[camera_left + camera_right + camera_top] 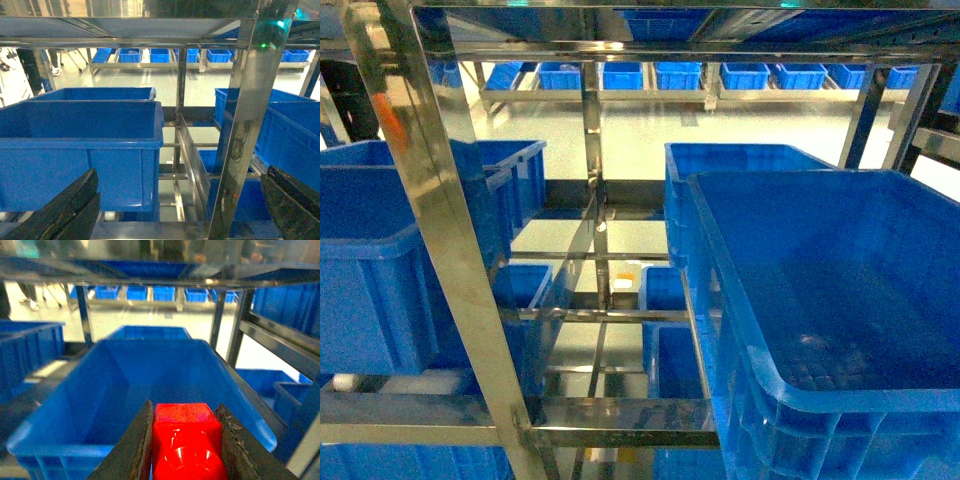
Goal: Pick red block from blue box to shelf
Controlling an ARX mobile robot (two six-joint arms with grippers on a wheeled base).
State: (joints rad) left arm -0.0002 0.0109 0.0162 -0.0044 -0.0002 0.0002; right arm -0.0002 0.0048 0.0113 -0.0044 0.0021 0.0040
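My right gripper [184, 406] is shut on the red block [186, 440], a glossy red brick whose round stud faces the right wrist camera. It hangs just in front of the near rim of a dark blue crate [125, 385] that sits on the shelf [85, 315]. The left gripper [181, 174] is open, its dark fingers [75, 205] spread wide with nothing between them, facing a steel post of the shelf [245, 125]. Neither gripper shows in the head view, where the shelf [440, 230] fills the frame. The blue box is in plain view.
Dark blue ribbed crates stand on the shelf: a large one at the right [840, 300], one at the left [370, 260], and more on lower tiers. The left wrist view shows a crate [80, 145] close ahead. A row of crates [670, 75] lines the far floor.
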